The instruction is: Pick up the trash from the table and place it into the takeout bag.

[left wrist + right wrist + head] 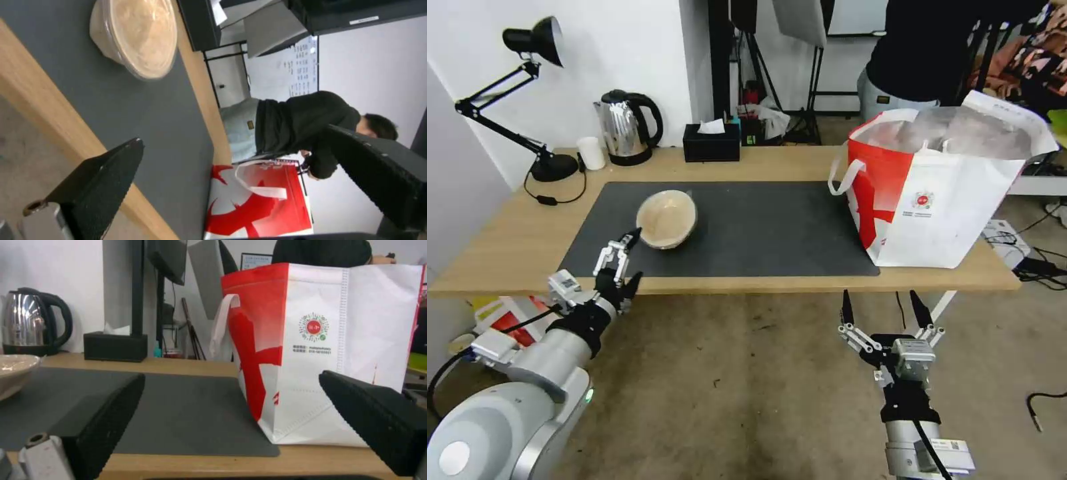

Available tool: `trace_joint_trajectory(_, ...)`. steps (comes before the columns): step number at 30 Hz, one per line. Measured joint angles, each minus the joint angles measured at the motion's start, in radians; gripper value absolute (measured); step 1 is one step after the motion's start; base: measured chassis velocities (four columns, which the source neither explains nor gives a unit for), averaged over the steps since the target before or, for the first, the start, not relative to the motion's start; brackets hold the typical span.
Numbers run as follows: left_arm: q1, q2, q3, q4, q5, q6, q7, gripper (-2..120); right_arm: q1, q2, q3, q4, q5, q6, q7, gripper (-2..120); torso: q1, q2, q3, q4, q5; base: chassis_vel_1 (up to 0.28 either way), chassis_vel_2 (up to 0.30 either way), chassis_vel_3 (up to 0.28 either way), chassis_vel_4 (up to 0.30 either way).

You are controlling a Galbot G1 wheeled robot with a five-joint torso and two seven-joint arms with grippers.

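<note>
On the surface [507,240] a mat [760,227] carries the bowl [666,219] at its left; the bag [940,193] stands at its right end; kettle [627,127] and tissue box [712,141] behind it.

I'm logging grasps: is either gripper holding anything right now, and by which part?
Nothing is held. The left gripper, jaws open, sits just short of the tan bowl; the right gripper hangs open below the table edge.

Head view high, looking down; wrist views low; all share takeout bag [954,193].
</note>
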State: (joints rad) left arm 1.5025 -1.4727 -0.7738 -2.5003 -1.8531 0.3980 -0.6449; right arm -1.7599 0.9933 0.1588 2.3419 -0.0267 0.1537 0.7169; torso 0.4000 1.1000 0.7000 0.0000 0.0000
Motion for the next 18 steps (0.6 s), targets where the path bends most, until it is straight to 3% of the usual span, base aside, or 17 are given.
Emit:
trace_joint_trajectory(4,-0.002,0.002,0.0,0.003,-0.004,0.005,0.0,100,0.0,0.0,0.0,0.0,0.0,0.0,0.0,100,0.0,0.0,0.0,0.0003,0.0,0.0,0.0,0.0,0.0)
trace_joint_trajectory(6,-0.036,0.026,-0.003,0.04,-0.029,0.06,0.003,100,0.0,0.0,0.0,0.0,0.0,0.0,0.0,100,0.0,0.0,0.0,0.0006,0.0002,0.0,0.0,0.0,0.0)
trace_joint_trajectory(7,-0.064,0.043,-0.006,0.063,-0.042,0.09,0.007,100,0.0,0.0,0.0,0.0,0.0,0.0,0.0,100,0.0,0.0,0.0,-0.0005,-0.0006,0.0,0.0,0.0,0.0)
trace_joint_trajectory(10,-0.092,0.061,-0.011,0.084,-0.05,0.11,0.01,100,0.0,0.0,0.0,0.0,0.0,0.0,0.0,100,0.0,0.0,0.0,-0.0003,0.0,0.0,0.0,0.0,0.0)
trace_joint_trajectory(18,-0.11,0.073,-0.016,0.093,-0.045,0.112,0.007,100,0.0,0.0,0.0,0.0,0.0,0.0,0.0,100,0.0,0.0,0.0,0.0,-0.0002,0.0,0.0,0.0,0.0)
